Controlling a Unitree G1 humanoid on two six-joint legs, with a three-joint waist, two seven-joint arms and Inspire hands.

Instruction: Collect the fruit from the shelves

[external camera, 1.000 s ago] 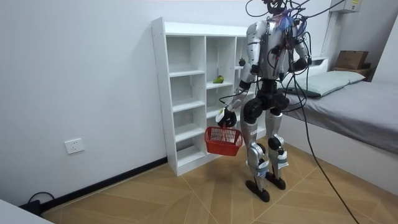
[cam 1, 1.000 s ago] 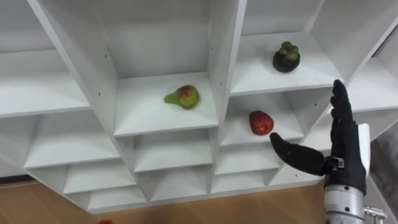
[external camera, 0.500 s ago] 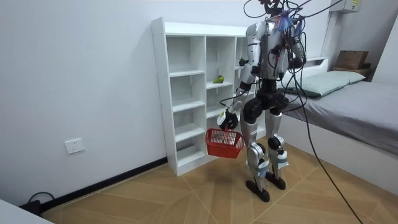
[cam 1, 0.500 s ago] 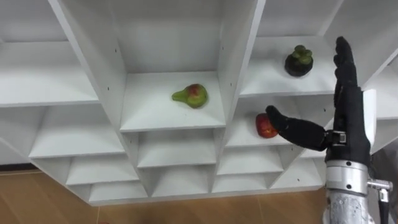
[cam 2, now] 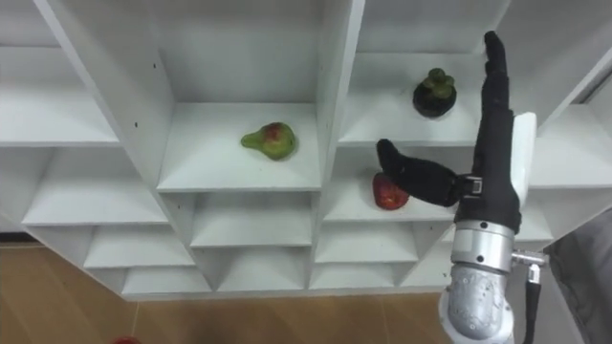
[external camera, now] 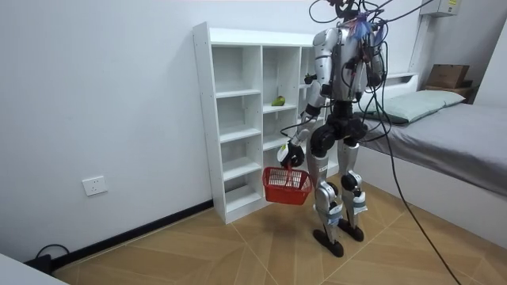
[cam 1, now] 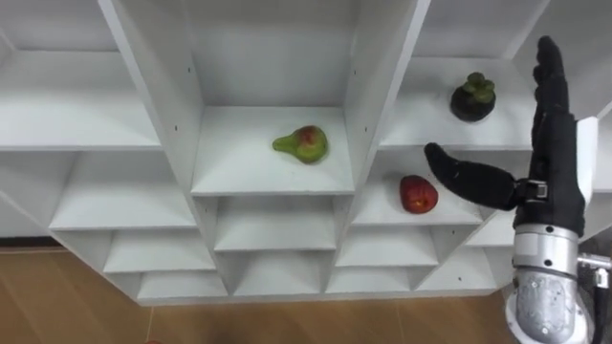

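Red fruit [cam 1: 417, 194], seeming firm, smooth, light, sitting near shelf's [cam 1: 378, 206] front edge; holding right robot hand [cam 1: 553, 180] spread beside it, cupping round sides looking best; left robot hand [external camera: 292, 153] gripping basket [external camera: 287, 185].

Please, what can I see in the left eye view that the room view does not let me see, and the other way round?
The left eye view adds a red apple, one shelf below a dark mangosteen. The right robot hand is held up before them, fingers straight, thumb toward the apple. The room view adds a red basket hanging from the left robot hand, a bed behind the robot and a wall socket. Both share the white shelf unit and the green pear and the mangosteen in it.
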